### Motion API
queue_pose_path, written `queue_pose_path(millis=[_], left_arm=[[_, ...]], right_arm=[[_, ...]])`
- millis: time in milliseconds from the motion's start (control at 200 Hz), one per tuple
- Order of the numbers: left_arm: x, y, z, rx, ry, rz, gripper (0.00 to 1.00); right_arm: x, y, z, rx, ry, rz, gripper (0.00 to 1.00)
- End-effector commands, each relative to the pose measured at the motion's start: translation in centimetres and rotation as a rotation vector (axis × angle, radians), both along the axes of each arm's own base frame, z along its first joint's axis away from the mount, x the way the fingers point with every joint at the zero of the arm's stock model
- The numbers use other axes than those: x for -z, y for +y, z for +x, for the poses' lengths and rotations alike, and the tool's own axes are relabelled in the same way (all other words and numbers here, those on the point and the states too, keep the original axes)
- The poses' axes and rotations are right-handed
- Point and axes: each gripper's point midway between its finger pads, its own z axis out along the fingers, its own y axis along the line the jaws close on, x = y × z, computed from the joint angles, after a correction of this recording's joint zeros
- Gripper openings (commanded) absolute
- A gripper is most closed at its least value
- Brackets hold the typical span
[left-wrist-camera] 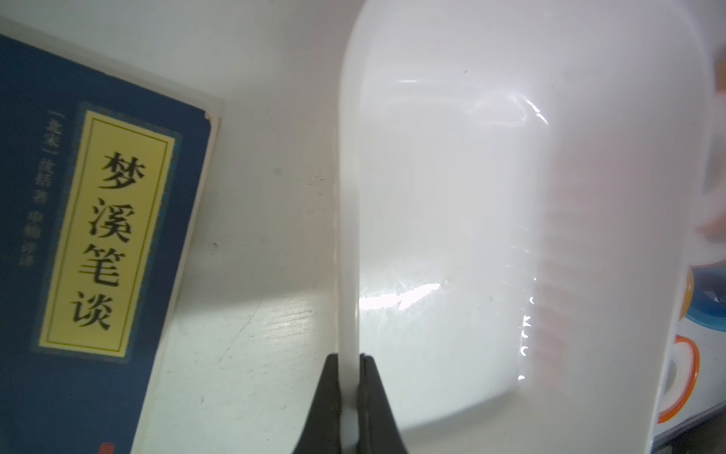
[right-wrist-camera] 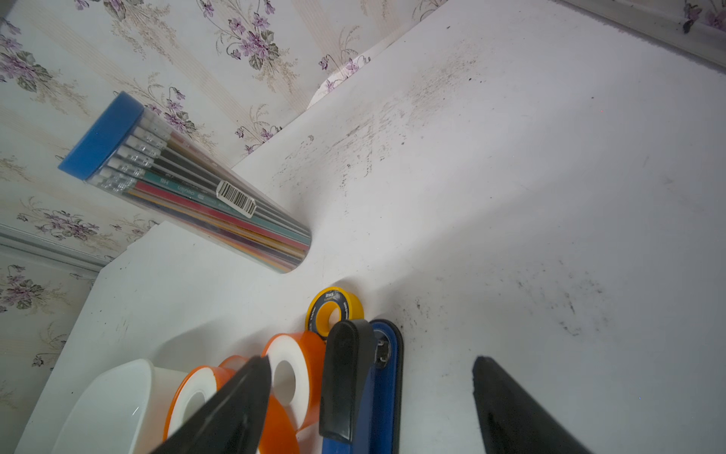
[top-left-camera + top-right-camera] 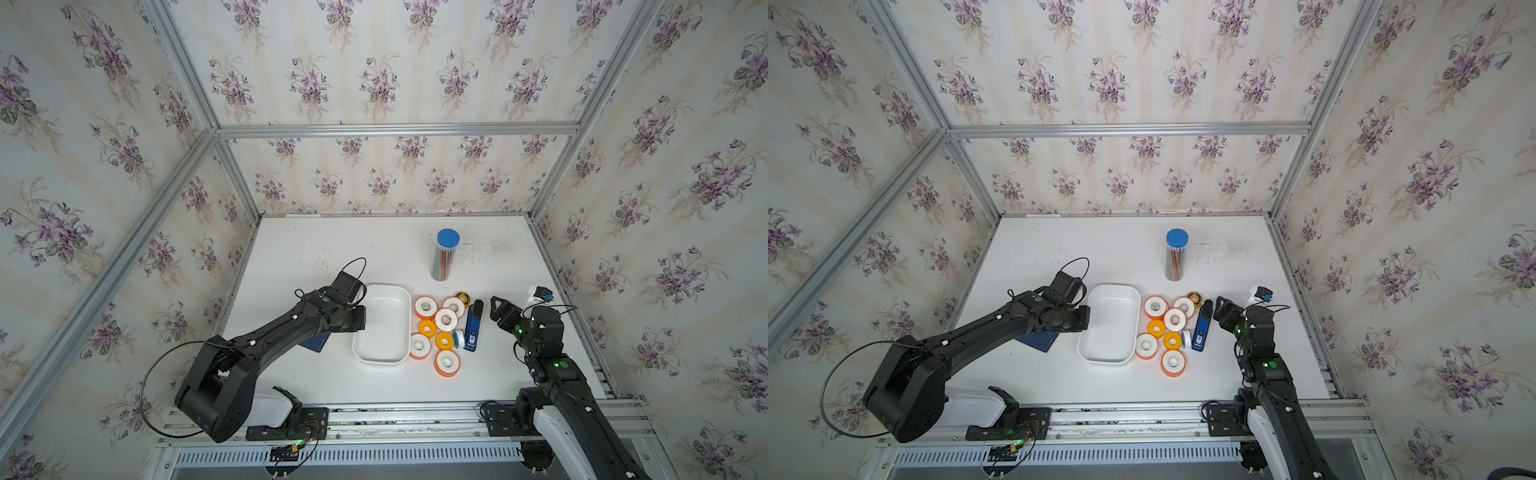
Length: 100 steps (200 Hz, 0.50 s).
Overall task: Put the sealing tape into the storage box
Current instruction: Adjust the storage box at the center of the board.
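The left pincer (image 1: 349,361) was pressed together on the left wall of the white box (image 3: 384,328), pinching the thin rim. The right pincer (image 2: 372,359) stood spread and empty over the table (image 3: 332,249), just right of the stapler (image 3: 471,328). The box was bare inside. All the tape rolls (image 3: 419,345) sat in a tight cluster on the table, right beside the box's right wall.

To my eye the job in hand was to steady the box while the other arm fetched a first roll. The rim looked thin and bendy, so that grip wanted holding level, not lifted, or the box might tip. The stapler lay between the open pincer and the cluster, so coming down from above seemed wiser than sliding in sideways. The nearest roll, a little clear of the rest, looked the easiest first pick.

Counting:
- five white rolls with orange rims (image 3: 446,319)
- two yellow rolls (image 3: 427,328)
- one blue-and-white roll (image 3: 459,338)
- one black-and-yellow roll (image 3: 462,297)

That made nine rolls. There was also one box, one stapler, one tube of pencils (image 3: 444,257) at the far side, and one navy book (image 3: 316,344) left of the box.
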Motion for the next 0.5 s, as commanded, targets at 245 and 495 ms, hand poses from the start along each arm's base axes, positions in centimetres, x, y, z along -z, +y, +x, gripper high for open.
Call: queue_pose_path(millis=[245,495], left_arm=[[-0.9,0.6,0.1,-0.038,-0.037,0.007,0.46],[-5.1,3.0,-0.7,-0.025,-0.115,0.086,0.75]], right_arm=[[-0.3,0.2,0.4,-0.012,-0.002,0.002,0.88],[-1.9,1.5,0.9,-0.094,0.006,-0.003,0.87]])
